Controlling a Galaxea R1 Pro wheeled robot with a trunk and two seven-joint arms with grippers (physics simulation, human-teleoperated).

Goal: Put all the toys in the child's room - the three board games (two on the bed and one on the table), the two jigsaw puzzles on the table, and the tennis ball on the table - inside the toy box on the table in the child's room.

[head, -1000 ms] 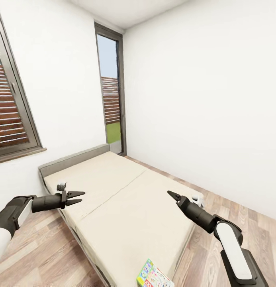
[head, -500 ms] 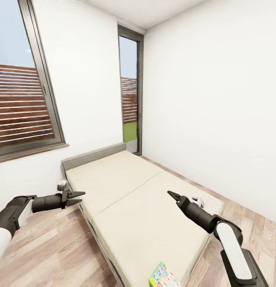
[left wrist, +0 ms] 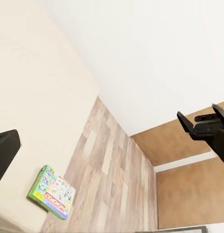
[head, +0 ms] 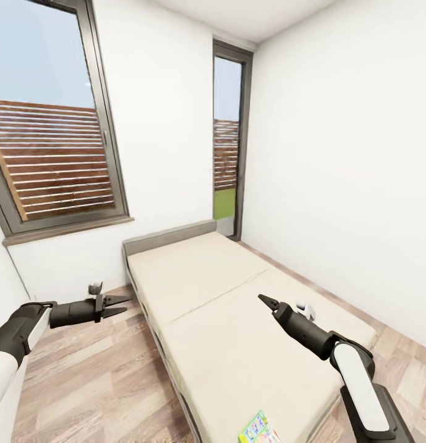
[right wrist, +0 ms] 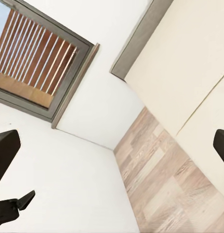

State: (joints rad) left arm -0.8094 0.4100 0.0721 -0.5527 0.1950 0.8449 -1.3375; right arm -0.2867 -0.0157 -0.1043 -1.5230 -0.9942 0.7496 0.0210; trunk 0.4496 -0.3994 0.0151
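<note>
Here the bed [head: 237, 320] fills the middle, and one board game [head: 262, 431] lies on its sheet near the edge at 6 o'clock. The left gripper [head: 117, 304] at 9 o'clock is spread and empty above the floor [head: 83, 381]. The right gripper [head: 265, 300] hangs over the bed; whether its fingers are apart I cannot tell.

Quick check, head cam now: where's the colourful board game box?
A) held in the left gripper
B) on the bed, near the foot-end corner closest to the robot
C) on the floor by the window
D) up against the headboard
B: the board game lies flat on the beige sheet of the bed, at the near end by the lower edge of the head view; the left gripper and right gripper hold nothing.
</note>
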